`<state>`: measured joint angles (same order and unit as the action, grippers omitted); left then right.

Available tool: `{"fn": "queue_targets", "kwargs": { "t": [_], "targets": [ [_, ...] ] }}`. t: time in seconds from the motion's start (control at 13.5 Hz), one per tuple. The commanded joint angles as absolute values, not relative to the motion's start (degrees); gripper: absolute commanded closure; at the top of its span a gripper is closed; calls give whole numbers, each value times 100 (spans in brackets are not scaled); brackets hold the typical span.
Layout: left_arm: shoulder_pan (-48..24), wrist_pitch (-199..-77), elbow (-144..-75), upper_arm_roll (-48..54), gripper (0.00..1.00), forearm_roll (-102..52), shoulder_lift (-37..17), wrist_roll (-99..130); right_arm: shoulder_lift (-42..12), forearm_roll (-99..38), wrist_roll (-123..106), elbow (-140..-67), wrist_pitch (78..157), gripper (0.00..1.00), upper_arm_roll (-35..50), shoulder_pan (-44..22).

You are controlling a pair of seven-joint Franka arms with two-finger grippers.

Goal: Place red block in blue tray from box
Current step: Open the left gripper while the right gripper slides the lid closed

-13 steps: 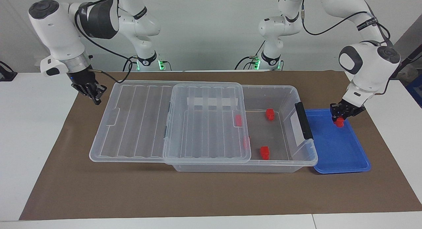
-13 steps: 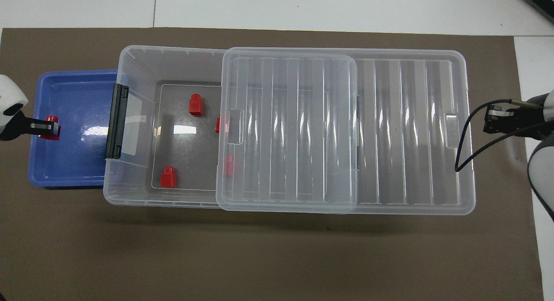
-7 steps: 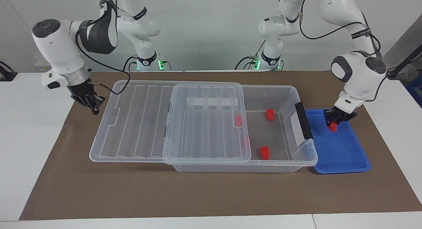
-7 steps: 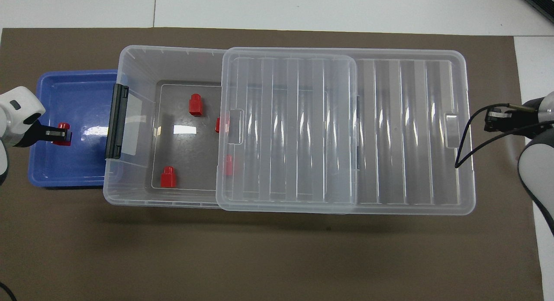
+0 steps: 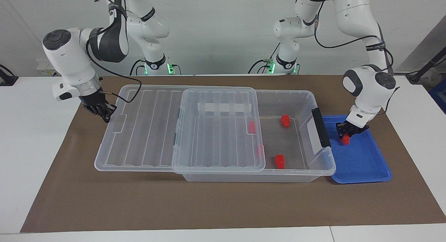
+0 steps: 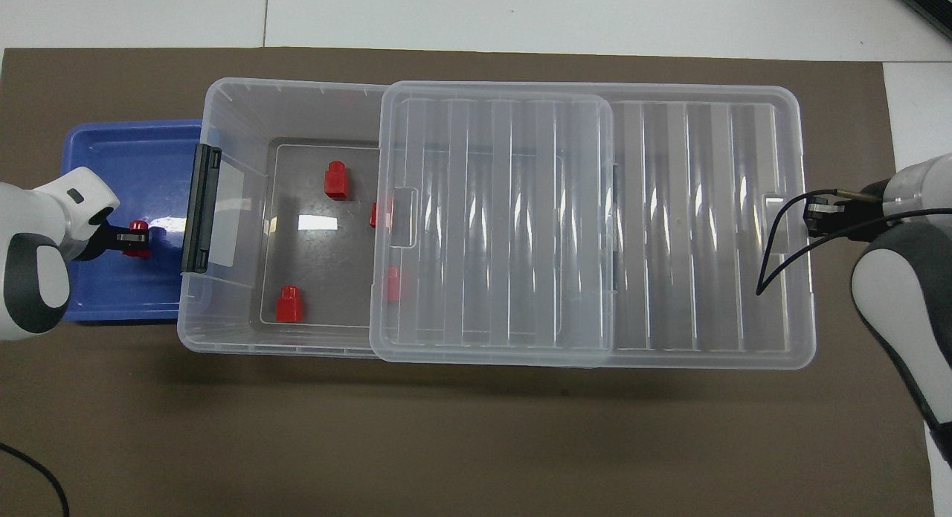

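Observation:
My left gripper (image 5: 345,134) (image 6: 128,239) is shut on a red block (image 5: 345,140) (image 6: 138,228). It holds the block low inside the blue tray (image 5: 364,165) (image 6: 111,152), close to the box's black latch bar (image 5: 321,127); I cannot tell whether the block touches the tray floor. The clear box (image 5: 313,172) (image 6: 223,338) has its ribbed lid (image 5: 146,130) (image 6: 699,227) slid toward the right arm's end. Two red blocks (image 5: 285,120) (image 5: 279,161) lie in the uncovered part, and two more (image 5: 252,127) (image 5: 260,150) show through the lid's edge. My right gripper (image 5: 106,115) (image 6: 814,216) is shut at the lid's end edge, holding nothing.
A brown mat (image 5: 209,207) covers the table under the box and tray. The tray sits against the box's latch end. White table shows at both ends.
My left gripper has come down into the tray with the red block and shifted toward the box. My right gripper has lowered and moved in to the lid's end edge.

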<state>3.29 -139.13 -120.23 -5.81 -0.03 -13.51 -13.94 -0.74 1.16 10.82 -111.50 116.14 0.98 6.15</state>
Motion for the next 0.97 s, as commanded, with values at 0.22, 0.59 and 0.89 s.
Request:
{"fn": "queue_targets", "kwargs": {
  "t": [0.22,0.59,0.89],
  "targets": [
    [255,-14098,-12129,-624,92,0,-1336,-1310,0,-535,800,-11241,11654,100,149,194],
    [194,-14019,-11997,-615,0,0,-1327,-1318,26,-545,852,-11241,11654,100,158,-272],
    [132,-12959,-11472,-528,0,0,-1047,-1301,35,-554,888,-11250,11707,100,150,-614]
  ]
}}
